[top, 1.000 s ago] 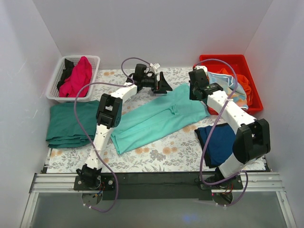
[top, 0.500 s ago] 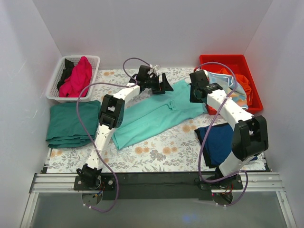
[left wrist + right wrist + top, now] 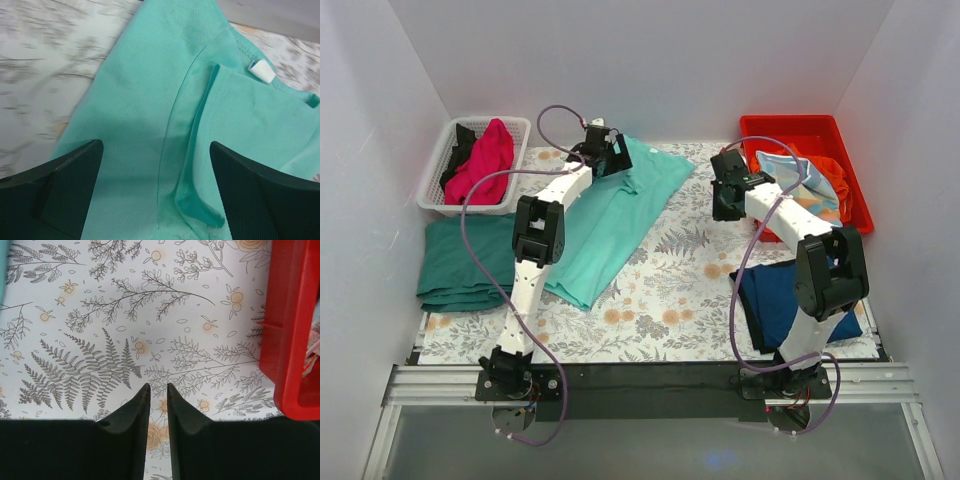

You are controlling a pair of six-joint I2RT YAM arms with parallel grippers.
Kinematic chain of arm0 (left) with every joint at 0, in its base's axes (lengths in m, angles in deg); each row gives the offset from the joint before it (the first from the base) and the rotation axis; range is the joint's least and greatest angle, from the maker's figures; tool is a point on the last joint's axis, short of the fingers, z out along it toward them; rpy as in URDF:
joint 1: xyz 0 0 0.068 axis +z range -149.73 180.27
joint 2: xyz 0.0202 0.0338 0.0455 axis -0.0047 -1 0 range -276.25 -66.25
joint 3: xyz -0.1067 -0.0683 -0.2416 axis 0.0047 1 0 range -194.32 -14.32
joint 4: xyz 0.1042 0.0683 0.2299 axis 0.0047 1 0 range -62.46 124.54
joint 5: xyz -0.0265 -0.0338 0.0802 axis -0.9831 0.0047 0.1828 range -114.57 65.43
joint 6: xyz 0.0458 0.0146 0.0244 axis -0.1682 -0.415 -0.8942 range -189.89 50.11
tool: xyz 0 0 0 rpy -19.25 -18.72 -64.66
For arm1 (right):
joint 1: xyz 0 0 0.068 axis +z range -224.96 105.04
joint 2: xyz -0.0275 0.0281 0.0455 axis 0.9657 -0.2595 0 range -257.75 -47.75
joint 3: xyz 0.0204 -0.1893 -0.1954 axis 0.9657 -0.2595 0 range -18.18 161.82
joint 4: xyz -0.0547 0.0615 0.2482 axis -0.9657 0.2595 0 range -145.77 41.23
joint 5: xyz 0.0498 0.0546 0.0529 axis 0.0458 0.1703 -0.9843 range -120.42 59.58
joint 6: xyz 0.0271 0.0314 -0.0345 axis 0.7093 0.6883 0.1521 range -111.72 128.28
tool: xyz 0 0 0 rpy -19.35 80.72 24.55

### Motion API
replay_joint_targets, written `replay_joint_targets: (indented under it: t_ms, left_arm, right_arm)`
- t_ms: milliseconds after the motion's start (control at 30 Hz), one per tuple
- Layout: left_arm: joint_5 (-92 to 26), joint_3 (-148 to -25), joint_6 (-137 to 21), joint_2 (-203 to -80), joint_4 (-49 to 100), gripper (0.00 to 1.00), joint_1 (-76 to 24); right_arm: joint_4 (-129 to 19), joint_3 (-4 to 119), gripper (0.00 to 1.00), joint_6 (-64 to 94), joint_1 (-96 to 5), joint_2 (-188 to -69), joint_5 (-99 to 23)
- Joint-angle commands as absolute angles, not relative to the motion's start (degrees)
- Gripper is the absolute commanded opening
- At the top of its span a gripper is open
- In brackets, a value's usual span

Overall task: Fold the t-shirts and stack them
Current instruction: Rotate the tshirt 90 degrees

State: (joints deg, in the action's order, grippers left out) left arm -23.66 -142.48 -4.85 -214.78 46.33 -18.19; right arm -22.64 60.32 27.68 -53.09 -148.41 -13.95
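Note:
A mint-green t-shirt [image 3: 610, 220] lies spread diagonally on the floral table cover [image 3: 690, 280], collar end at the back. My left gripper [image 3: 605, 158] hovers over that collar end. In the left wrist view the gripper [image 3: 156, 147] is open wide over the mint cloth [image 3: 135, 100], with the collar and its white tag [image 3: 261, 70] showing. My right gripper [image 3: 725, 200] is over bare cover, right of the shirt. In the right wrist view it [image 3: 158, 386] is shut with nothing between the fingers. A navy-blue t-shirt [image 3: 785, 300] lies at the front right.
A dark green folded shirt [image 3: 460, 260] lies at the left. A white basket [image 3: 513, 170] at the back left holds a magenta shirt [image 3: 485, 160] and a black one [image 3: 460, 150]. A red bin [image 3: 790, 122] with orange and pale clothes stands back right, its wall [image 3: 290, 330] beside my right gripper.
The mint shirt has swung left and back, off the right side of the table. My left gripper moved left and back with it. My right gripper is off the shirt's edge, over bare cover.

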Motion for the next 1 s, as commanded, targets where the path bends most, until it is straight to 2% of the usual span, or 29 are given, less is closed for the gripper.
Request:
replay_joint_targets:
  t_ms: [0, 133, 200, 400, 567, 833, 967]
  left_arm:
    - [-10.77, -139.92, -4.5, -214.0, 59.27, 0.88, -14.32]
    - [-17.0, -139.83, -7.39, -210.41, 57.09, 0.88, -12.48]
    - [-23.58, -138.6, -8.62, -207.5, 54.71, 0.89, -11.95]
    - [-30.71, -138.16, -9.95, -197.92, 51.36, 0.89, -10.19]
    - [-29.76, -133.43, -9.95, -191.42, 52.5, 0.89, -7.91]
    - [-28.08, -125.51, -9.42, -184.2, 52.42, 0.89, -3.87]
    - [-29.04, -116.64, -8.45, -177.53, 49.09, 0.91, -1.67]
  right_arm:
    - [-22.46, 63.99, 0.25, 28.41, -53.16, -151.28, -16.71]
    - [-22.19, 67.15, 0.25, 25.61, -51.41, -154.96, -17.51]
    - [-22.19, 69.26, 0.25, 23.41, -48.43, -156.29, -16.45]
    - [-22.02, 81.82, 0.27, 14.88, -38.41, -165.15, -22.15]
    - [-19.91, 91.14, 0.27, 10.49, -31.9, -171.49, -34.63]
    - [-19.99, 90.45, 0.29, 4.78, -28.38, -176.41, -53.77]
    - [-19.64, 93.26, 0.29, 4.5, -27.5, -179.75, -58.1]
